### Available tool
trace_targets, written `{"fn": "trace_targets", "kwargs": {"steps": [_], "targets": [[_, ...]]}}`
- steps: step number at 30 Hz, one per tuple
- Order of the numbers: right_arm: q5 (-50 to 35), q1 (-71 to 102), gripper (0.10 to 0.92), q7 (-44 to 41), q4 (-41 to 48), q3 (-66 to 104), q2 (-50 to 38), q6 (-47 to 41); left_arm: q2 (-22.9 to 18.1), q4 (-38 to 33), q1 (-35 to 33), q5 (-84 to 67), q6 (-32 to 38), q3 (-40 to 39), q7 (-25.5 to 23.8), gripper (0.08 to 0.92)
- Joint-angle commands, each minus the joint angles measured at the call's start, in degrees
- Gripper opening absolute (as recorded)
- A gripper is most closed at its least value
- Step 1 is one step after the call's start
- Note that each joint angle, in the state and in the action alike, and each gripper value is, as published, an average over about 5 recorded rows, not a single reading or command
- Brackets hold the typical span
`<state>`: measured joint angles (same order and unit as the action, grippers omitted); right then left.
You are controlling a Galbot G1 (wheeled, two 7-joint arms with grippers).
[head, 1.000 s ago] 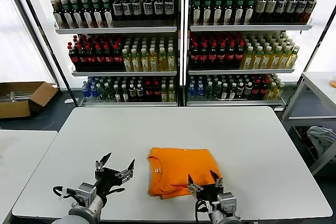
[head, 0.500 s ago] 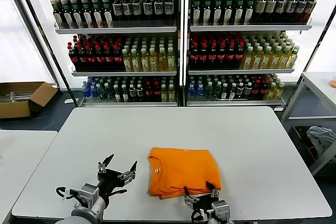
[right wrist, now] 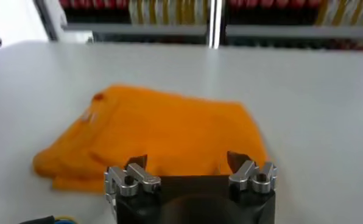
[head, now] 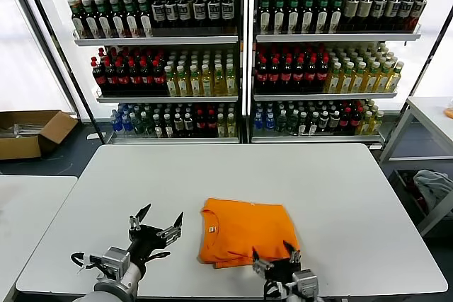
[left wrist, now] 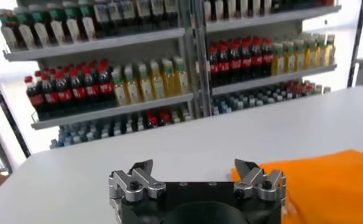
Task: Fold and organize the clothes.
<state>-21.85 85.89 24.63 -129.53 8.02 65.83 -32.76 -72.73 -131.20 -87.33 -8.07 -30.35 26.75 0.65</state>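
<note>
The clothes, one bright orange T-shirt (head: 244, 231), lie folded into a compact rectangle on the white table (head: 340, 196), round neck toward the left. My right gripper (head: 274, 259) hovers open at the shirt's near edge, nothing between its fingers; in the right wrist view the T-shirt (right wrist: 163, 131) fills the space just beyond the right gripper (right wrist: 186, 161). To the left of the shirt, my left gripper (head: 156, 223) is open and holds nothing. In the left wrist view the left gripper (left wrist: 195, 167) has the shirt's orange edge (left wrist: 334, 182) beside it.
Shelves of bottles (head: 241, 61) stand behind the table. A cardboard box (head: 32, 132) sits on the floor at far left. A second white table (head: 28, 210) adjoins on the left. A greyish cloth bundle (head: 433, 185) rests on a rack at the right.
My right gripper drew back toward the table's near edge, dipped low, then rose slightly, its jaws spreading a touch wider. The left gripper barely shifted. The shirt has shifted and turned slightly.
</note>
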Motion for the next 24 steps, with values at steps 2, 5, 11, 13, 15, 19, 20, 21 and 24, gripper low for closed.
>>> {"fn": "trace_targets", "kwargs": {"steps": [2,5,11,13,15,19,20,21,24], "targets": [[8.3,-0.53,0.823,-1.7,-2.21,25.14,-1.01,6.36,-6.42,-0.4,0.13,0.12,9.71,-1.06,3.33,0.823],[7.21,-0.2,0.823,-0.85,1.82,29.59,-1.86,8.93,-7.5,0.37,0.24,0.16,12.64,-1.45,4.17,0.823],[5.07,0.27,0.823,-0.92,9.33,30.47,-2.51,15.02,-9.99,2.26,1.44,0.67,15.15,-3.03,4.83,0.823],[5.24,0.34,0.823,-1.2,10.7,29.77,-1.76,16.65,-11.04,3.07,1.87,1.05,15.72,-3.63,4.91,0.823],[4.88,0.22,0.823,-1.47,10.88,28.97,-0.67,17.19,-11.53,3.64,2.05,1.18,16.33,-3.96,4.95,0.823],[4.03,-0.65,0.823,-1.43,9.25,27.15,1.85,16.85,-11.22,4.11,2.13,1.1,17.41,-3.6,4.82,0.823],[4.07,-0.9,0.823,-1.35,8.76,26.65,2.44,16.66,-10.99,4.26,2.23,1.06,17.57,-3.36,4.79,0.823],[4.18,-1.15,0.823,-1.27,8.28,26.12,2.99,16.46,-10.75,4.47,2.42,1.04,17.68,-3.09,4.78,0.823],[4.71,-2.04,0.823,-1.13,7.0,24.67,4.4,15.45,-10.0,5.35,3.23,1.18,17.8,-2.38,4.86,0.823]]}}
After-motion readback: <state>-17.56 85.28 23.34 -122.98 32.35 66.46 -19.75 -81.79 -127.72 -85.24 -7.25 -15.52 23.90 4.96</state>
